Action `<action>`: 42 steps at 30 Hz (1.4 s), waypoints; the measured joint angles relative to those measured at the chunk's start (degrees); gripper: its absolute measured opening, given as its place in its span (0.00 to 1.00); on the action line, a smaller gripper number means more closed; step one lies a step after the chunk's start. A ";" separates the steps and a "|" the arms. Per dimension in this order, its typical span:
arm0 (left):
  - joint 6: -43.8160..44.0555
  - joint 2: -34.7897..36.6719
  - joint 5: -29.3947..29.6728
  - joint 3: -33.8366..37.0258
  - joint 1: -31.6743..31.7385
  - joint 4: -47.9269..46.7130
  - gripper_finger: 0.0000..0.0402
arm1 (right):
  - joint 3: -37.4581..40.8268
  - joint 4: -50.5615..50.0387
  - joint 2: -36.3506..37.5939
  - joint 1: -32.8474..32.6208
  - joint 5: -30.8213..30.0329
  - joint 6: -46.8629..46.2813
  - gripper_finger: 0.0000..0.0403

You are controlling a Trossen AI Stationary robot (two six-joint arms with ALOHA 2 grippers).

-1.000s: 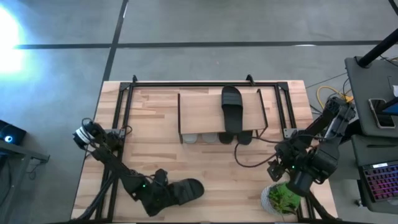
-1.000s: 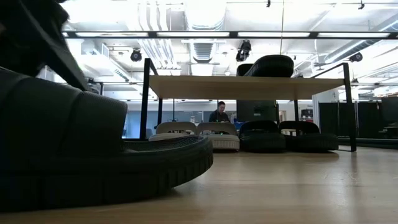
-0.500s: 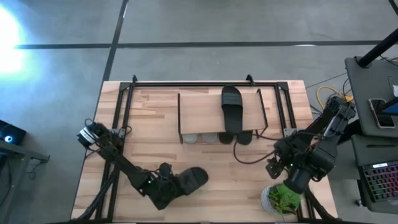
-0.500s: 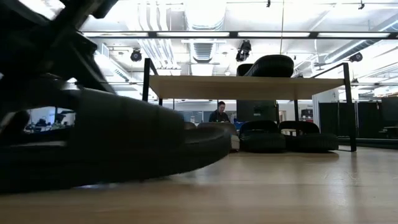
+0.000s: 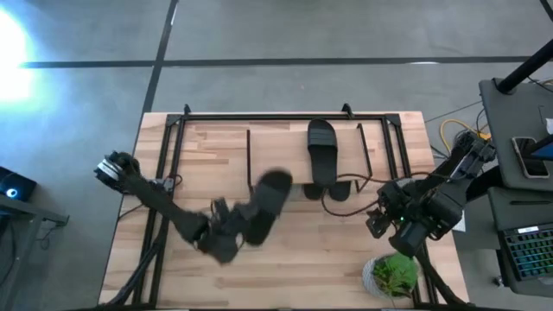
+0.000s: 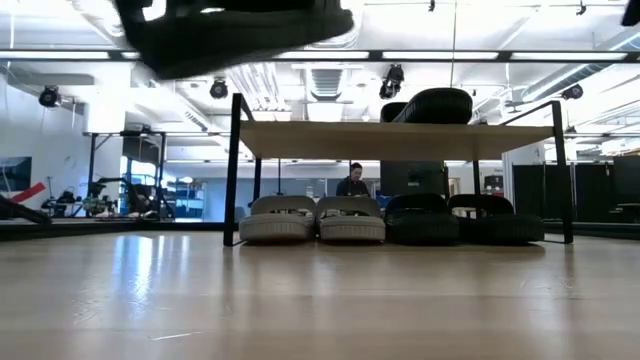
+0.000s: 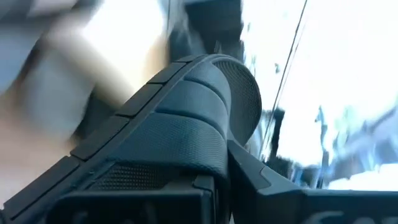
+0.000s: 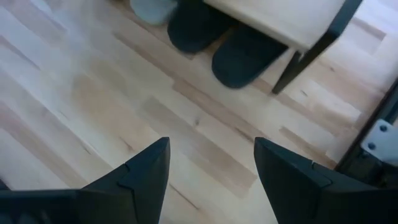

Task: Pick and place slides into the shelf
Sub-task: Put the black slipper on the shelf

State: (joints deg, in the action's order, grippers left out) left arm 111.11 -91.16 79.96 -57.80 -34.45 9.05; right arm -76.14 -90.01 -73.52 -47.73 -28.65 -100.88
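Slippage threatened: my left pincer clamped one black slide by its strap above the desk, short of the shelf.

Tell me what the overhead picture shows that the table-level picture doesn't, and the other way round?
Only the overhead view shows both arms: the left end effector shut on a black slide lifted over the table, the right end effector open near a green plant.

Only the table-level view shows the row under the shelf: two grey slides beside two black slides, and a person far behind.

Both show the shelf, the black slide on top and the lifted slide.
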 joint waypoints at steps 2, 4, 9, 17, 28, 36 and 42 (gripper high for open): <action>-4.99 2.51 2.64 -1.33 4.01 0.48 0.00 | 0.00 -0.03 0.86 0.56 -1.54 0.01 0.56; -11.72 4.69 4.01 -3.65 8.36 0.99 0.00 | -0.02 -0.01 1.74 1.13 -2.66 0.27 0.56; -29.19 6.22 1.66 -10.63 18.87 1.25 0.00 | -0.01 -0.03 2.92 1.84 -4.69 3.00 0.55; -24.84 -3.16 -9.63 -18.06 26.97 0.98 0.00 | -6.00 0.25 0.90 3.55 -17.03 12.73 0.48; -18.98 -12.44 -12.56 -25.04 29.81 0.98 0.00 | -8.09 1.41 0.22 8.70 -17.50 19.39 0.16; -19.90 -12.16 -7.95 -24.90 30.30 -0.29 0.08 | -8.07 5.65 0.22 10.36 -18.00 24.54 0.12; -9.82 -14.49 -8.85 -22.65 30.73 -1.23 0.16 | -8.04 11.02 0.22 13.79 -17.44 31.62 0.13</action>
State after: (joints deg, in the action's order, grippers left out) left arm 101.28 -105.64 71.11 -80.45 -3.71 7.82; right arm -84.18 -79.00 -73.30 -33.93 -46.09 -69.26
